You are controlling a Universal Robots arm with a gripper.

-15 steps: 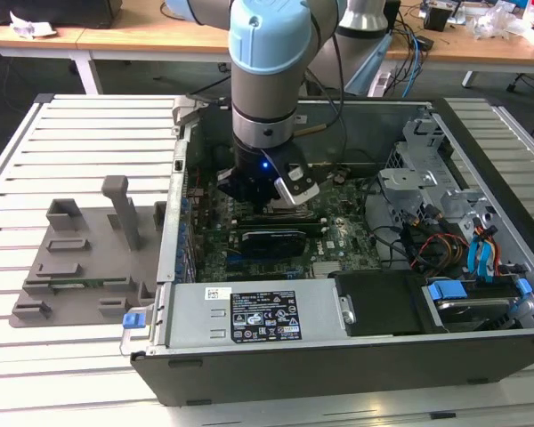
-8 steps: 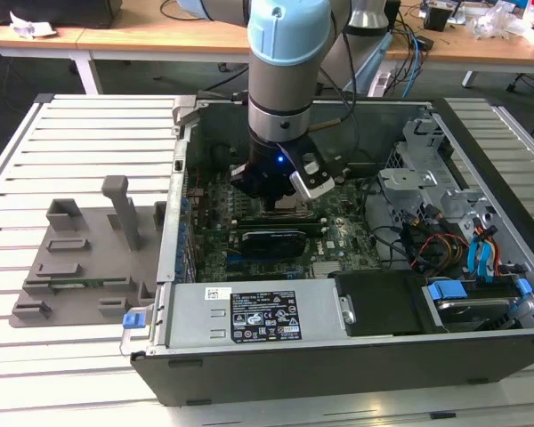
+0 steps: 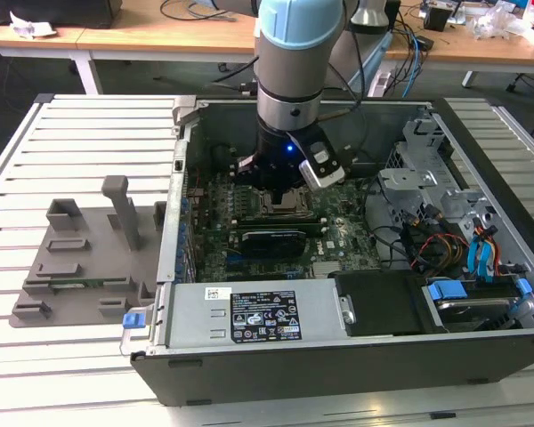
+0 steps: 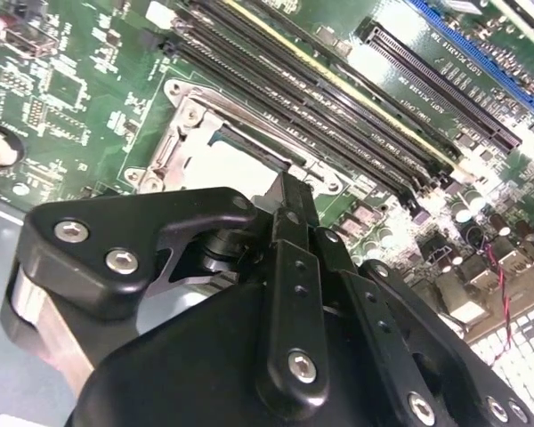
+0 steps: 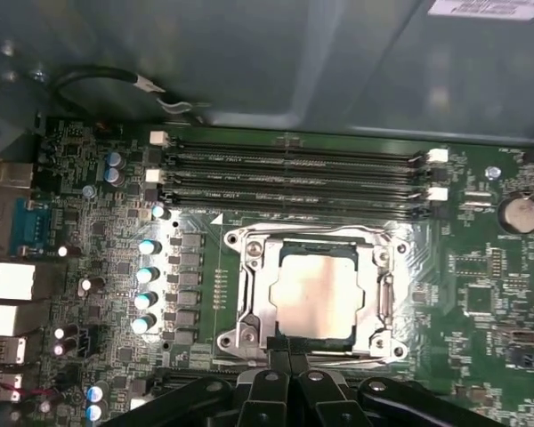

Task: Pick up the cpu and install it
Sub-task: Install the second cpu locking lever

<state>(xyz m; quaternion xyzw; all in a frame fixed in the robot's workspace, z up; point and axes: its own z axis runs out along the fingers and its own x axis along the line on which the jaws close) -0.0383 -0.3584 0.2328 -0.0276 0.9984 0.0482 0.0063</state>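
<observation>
The cpu (image 5: 316, 298), a flat square with a silver-grey top, lies inside the metal-framed socket (image 5: 249, 294) on the green motherboard; in the second wrist view the cpu (image 4: 240, 165) shows as a bright plate just beyond the fingertips. My gripper (image 5: 288, 354) hangs low at the socket's edge, its two black fingers (image 5: 301, 369) pressed together with nothing between them. In the exterior view my gripper (image 3: 280, 189) reaches down into the open computer case (image 3: 481, 294), right above the socket.
Long memory slots (image 5: 294, 178) run along one side of the socket, capacitors (image 5: 147, 276) along another. A grey fixture block (image 3: 80, 258) sits on the slatted table at the exterior view's left. Power supply (image 3: 258, 311), drive cage (image 3: 418, 178) and cables (image 3: 481, 258) crowd the case.
</observation>
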